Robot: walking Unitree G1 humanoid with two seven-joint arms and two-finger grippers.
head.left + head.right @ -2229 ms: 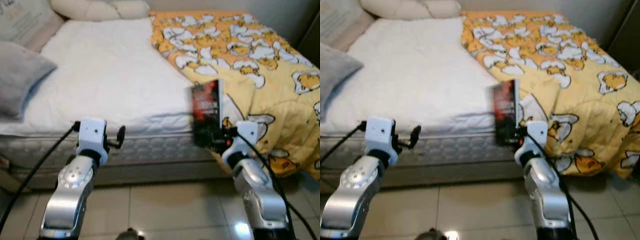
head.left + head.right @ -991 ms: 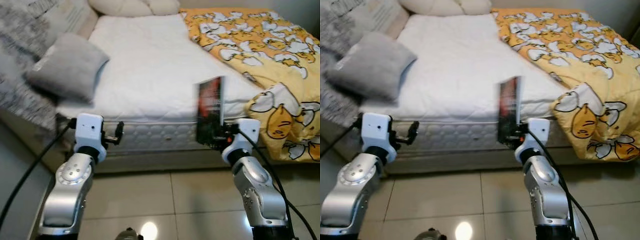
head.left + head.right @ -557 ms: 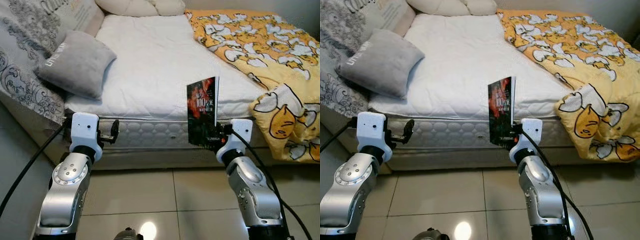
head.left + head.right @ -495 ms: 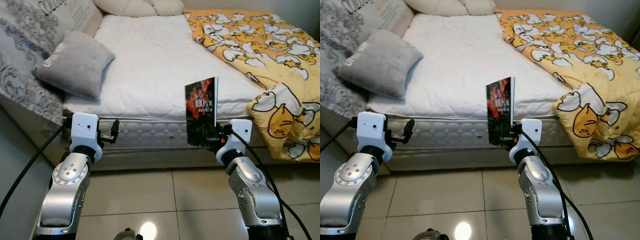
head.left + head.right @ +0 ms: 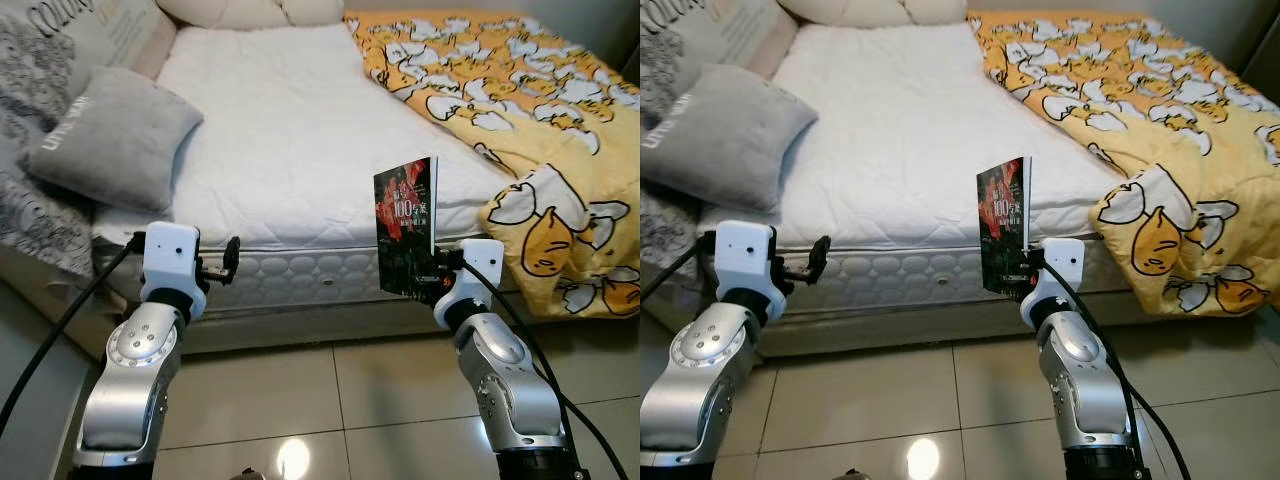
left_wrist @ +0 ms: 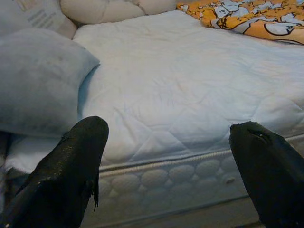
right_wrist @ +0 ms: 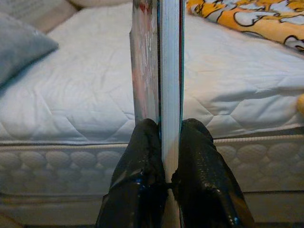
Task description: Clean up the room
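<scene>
- The robot stands on the tiled floor (image 5: 300, 390) facing the near edge of the bed (image 5: 290, 150), both arms raised in front of it.
- The right gripper (image 7: 164, 142) is clamped on the bottom edge of a book (image 5: 407, 225), one black finger pressed to each cover.
- The book stands upright in that grip, its dark cover with red artwork turned toward the robot's left, the white page block visible edge-on in the right wrist view.
- The book is held in the air just in front of the bed's near edge, above the quilted side of the mattress, not touching it.
- The left gripper (image 6: 166, 156) is spread wide apart with nothing between its fingers, held up before the near edge of the bed, toward its left corner.
- A grey pillow (image 5: 115, 135) lies on the white sheet by the bed's left edge, leaning against a larger patterned cushion (image 5: 45, 60).
- A yellow blanket (image 5: 520, 110) with a cartoon print covers the bed's right side and hangs over the near right corner toward the floor.
- Cream pillows (image 5: 250, 10) sit at the far edge.
</scene>
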